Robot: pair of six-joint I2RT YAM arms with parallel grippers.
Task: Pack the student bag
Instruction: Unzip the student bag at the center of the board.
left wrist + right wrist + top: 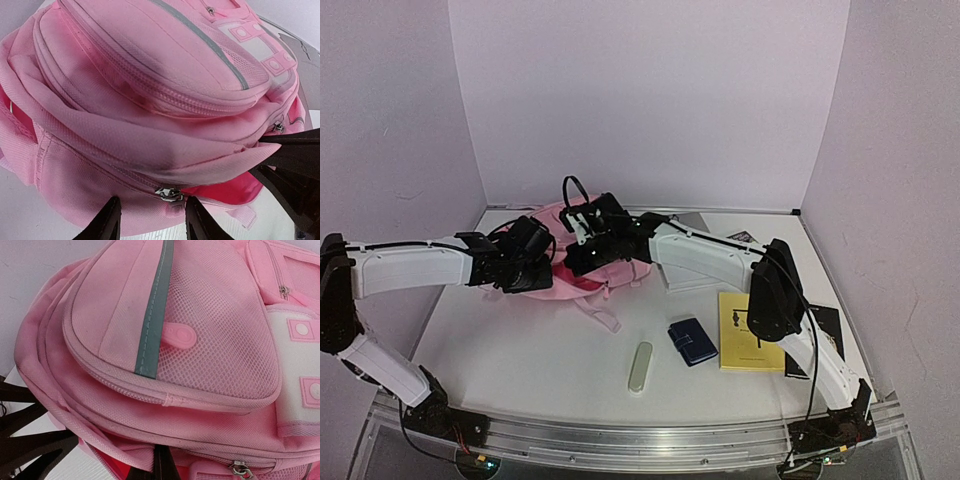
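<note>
- The pink student bag [615, 272], paler panels up, lay at the table's [540, 350] far left, partly hidden under my arms.
- My left gripper [152, 220] stood with fingers apart, astride a zip pull [170, 194].
- My right gripper [160, 465], mostly cut off, was pinched together on the bag's rim.

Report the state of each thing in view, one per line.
student bag: lying on the table, main zip partly open.
left tool: open, astride the zip slider.
right tool: shut on the bag's opening edge.
yellow booklet: closed, flat.
blue wallet: closed, flat.
</note>
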